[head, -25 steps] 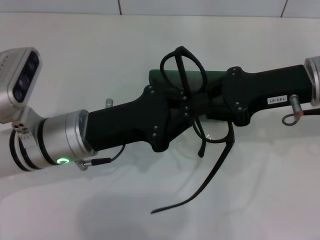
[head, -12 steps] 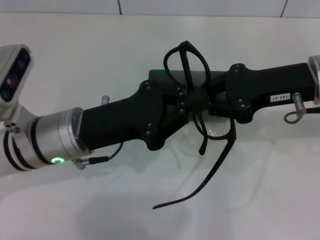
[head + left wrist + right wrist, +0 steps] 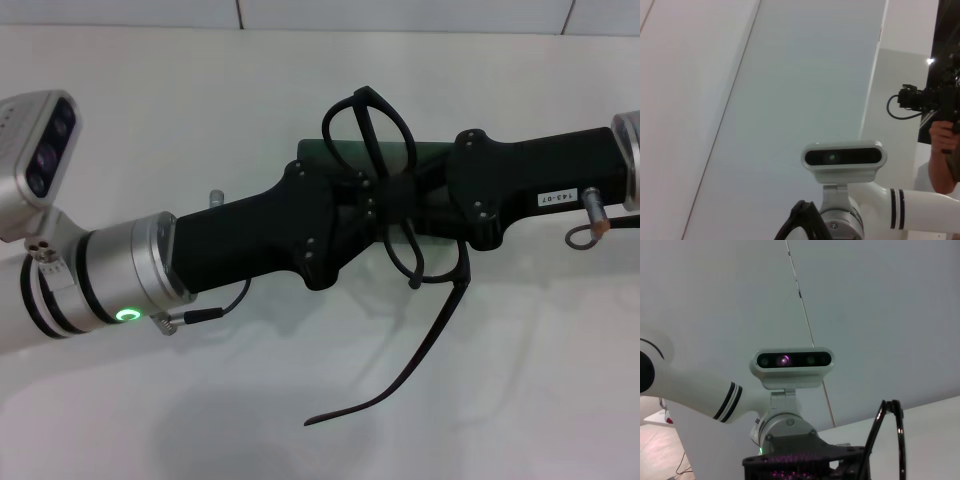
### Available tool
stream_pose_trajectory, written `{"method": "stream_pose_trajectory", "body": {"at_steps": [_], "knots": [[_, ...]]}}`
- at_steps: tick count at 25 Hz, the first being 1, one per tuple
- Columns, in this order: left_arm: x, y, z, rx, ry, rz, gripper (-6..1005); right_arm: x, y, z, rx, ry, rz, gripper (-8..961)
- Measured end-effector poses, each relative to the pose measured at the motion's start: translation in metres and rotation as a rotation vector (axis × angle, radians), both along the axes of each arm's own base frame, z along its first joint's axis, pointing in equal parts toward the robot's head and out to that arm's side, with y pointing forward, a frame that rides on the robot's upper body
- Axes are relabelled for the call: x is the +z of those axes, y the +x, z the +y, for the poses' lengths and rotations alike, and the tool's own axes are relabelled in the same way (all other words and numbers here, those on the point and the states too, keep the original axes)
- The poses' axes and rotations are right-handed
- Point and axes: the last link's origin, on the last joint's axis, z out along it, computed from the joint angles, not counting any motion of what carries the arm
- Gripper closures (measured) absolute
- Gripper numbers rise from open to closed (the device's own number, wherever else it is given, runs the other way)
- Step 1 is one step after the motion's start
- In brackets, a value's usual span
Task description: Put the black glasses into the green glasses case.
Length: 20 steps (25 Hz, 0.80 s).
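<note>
The black glasses (image 3: 432, 335) hang in the air between my two grippers, one lens up, the other down. One long temple arm dangles toward the table front. My left gripper (image 3: 370, 200) reaches in from the left and my right gripper (image 3: 414, 196) from the right. Both are shut on the frame near its bridge. Directly under them lies the green glasses case (image 3: 330, 152), mostly hidden by the grippers; I cannot tell whether its lid is up. A bit of the glasses' rim (image 3: 900, 440) shows in the right wrist view and again (image 3: 799, 220) in the left wrist view.
The white table (image 3: 150, 130) spreads around the case, with a tiled wall behind. In the left wrist view a person's hand (image 3: 940, 155) holds a camera far off.
My left arm shifted slightly left and then came back. The glasses tilted a little with it, and the dangling temple arm swung slightly. The right arm has barely moved.
</note>
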Motion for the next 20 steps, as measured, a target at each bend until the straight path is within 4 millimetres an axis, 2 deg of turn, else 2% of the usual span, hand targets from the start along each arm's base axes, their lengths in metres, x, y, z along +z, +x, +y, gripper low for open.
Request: {"method": "stream_pose_trajectory", "body": {"at_steps": [11, 16, 20], "knots": [[0.003, -0.002, -0.004, -0.008, -0.004, -0.011, 969, 0.003, 0.004, 0.003, -0.011, 0.027, 0.005, 829], [0.017, -0.008, -0.013, -0.055, 0.017, -0.038, 969, 0.018, 0.015, 0.005, -0.05, 0.077, 0.049, 828], [0.02, -0.017, -0.018, -0.055, 0.013, -0.006, 969, 0.04, 0.012, 0.004, -0.035, 0.106, 0.162, 828]]}}
